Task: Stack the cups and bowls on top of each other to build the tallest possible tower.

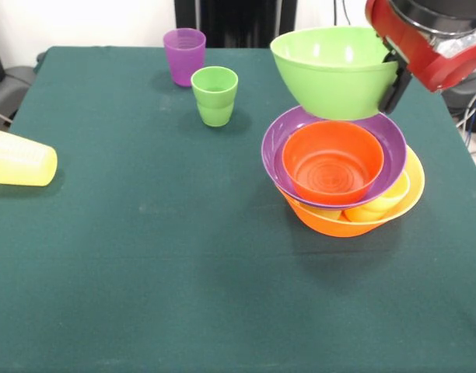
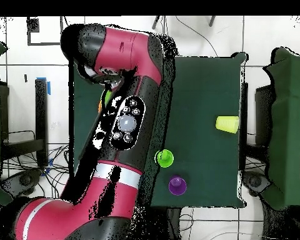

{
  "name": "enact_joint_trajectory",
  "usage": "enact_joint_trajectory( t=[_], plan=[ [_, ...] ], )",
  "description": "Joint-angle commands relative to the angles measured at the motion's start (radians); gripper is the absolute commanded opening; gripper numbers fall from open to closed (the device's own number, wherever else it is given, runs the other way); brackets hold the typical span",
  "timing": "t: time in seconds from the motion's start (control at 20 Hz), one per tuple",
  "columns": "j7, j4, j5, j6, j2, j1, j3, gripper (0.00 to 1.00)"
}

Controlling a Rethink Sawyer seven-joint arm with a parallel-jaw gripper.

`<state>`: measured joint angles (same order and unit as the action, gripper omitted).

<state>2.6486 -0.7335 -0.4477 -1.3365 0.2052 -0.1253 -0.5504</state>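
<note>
My gripper is shut on the right rim of the deep lime green bowl and holds it tilted just above the tower. The tower is the largest yellow-orange bowl as base, the wide purple bowl in it, and the small orange bowl inside that. A yellow-orange cup lies wedged under the purple bowl. A purple cup and a lime green cup stand upright at the far side. A pale yellow cup lies on its side at the left edge.
The table has a dark green cloth. In the overhead view my arm hides the tower; the lime green cup, purple cup and pale yellow cup show beside it. Cables lie on the floor around the table.
</note>
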Motion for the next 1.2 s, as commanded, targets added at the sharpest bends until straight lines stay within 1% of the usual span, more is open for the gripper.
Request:
enact_joint_trajectory(
  t=[0.05,0.55,1.2],
  plan=[
    [0.227,0.06,-0.015,-0.072,-0.023,0.039,0.035,0.0],
    [0.208,0.068,-0.018,-0.03,-0.048,0.045,0.018,0.0],
    [0.178,0.069,-0.021,-0.011,-0.061,0.054,0.008,0.0]
  ],
)
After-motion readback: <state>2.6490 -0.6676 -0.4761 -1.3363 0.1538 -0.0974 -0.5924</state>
